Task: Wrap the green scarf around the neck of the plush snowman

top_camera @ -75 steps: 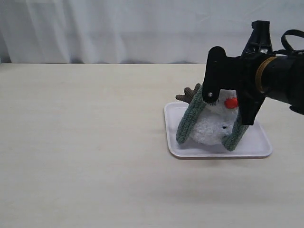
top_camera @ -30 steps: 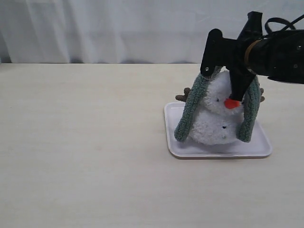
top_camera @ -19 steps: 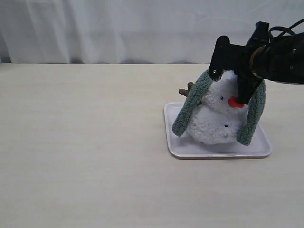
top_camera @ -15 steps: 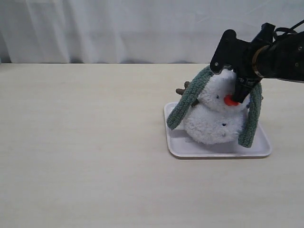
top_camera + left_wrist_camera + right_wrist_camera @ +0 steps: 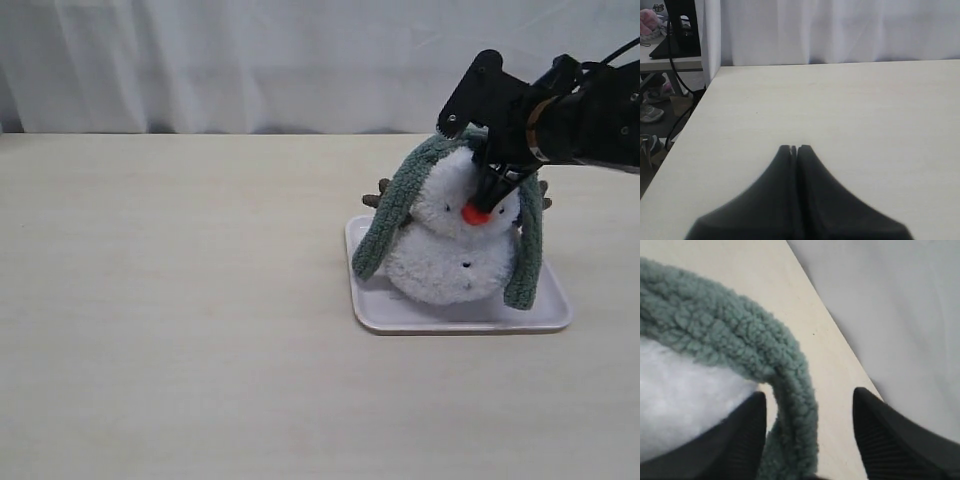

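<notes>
The green scarf [image 5: 385, 215] arches over the head of the plush snowman [image 5: 445, 270], above its neck [image 5: 440, 236]. Its long axis runs side to side, and its 2 ends hang toward the tray [image 5: 548, 318]. My right claw [image 5: 808, 392] stands released astride the strand; my left claw [image 5: 794, 148] is clenched, empty. Draping looks done; next I must regrip and cross the ends lower.

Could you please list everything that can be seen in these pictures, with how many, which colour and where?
green scarf: one, sage green, draped over the snowman's head, ends hanging down both sides
plush snowman: one, white with orange nose, on the tray
tray: one, white, on the table
table: one, pale wood
curtain: one, white, behind the table
left end effector: one, black, shut, above bare table
right end effector: one, black, open, astride the scarf at the snowman's head
</notes>
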